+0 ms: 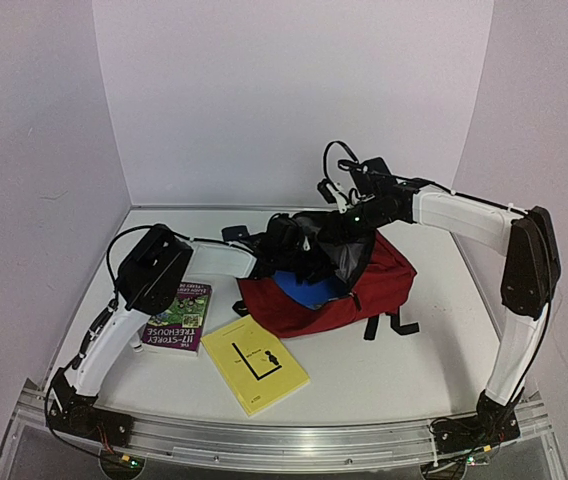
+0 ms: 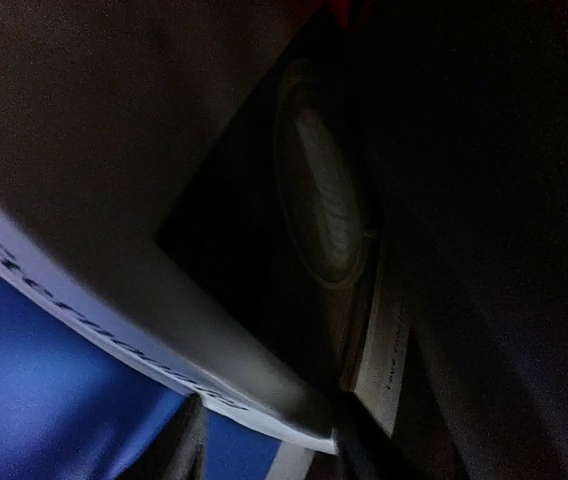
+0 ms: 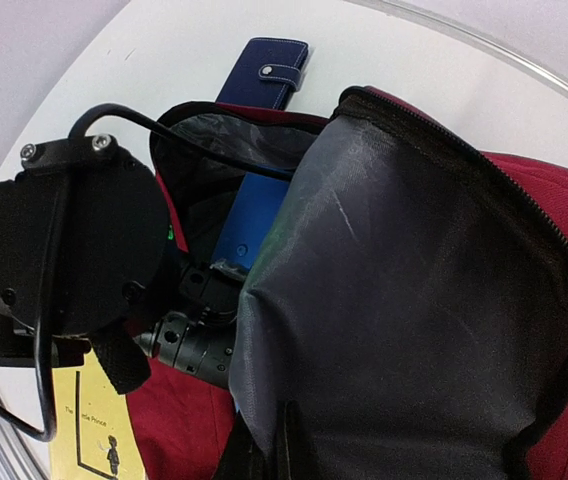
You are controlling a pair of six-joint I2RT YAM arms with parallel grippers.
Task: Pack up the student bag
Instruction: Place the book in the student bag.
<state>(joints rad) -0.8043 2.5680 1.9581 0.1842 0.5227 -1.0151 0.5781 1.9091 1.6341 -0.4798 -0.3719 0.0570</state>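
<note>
White surface (image 1: 414,370) carries the student bag (image 1: 384,280) at mid-frame, its mouth held up by the right jaws pinching the lining. The left jaws (deep inside) are letting go of a white book (image 1: 304,290). Best to leave it flat, withdrawing only once released.

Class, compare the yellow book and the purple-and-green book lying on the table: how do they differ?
The plain yellow paperback book has a sparse black line drawing; the purple-and-green illustrated book has a busy cover. The yellow book lies fully in view; the purple one is partly hidden under the left arm. Both lie flat on the white table, outside the dark red fabric backpack.
</note>
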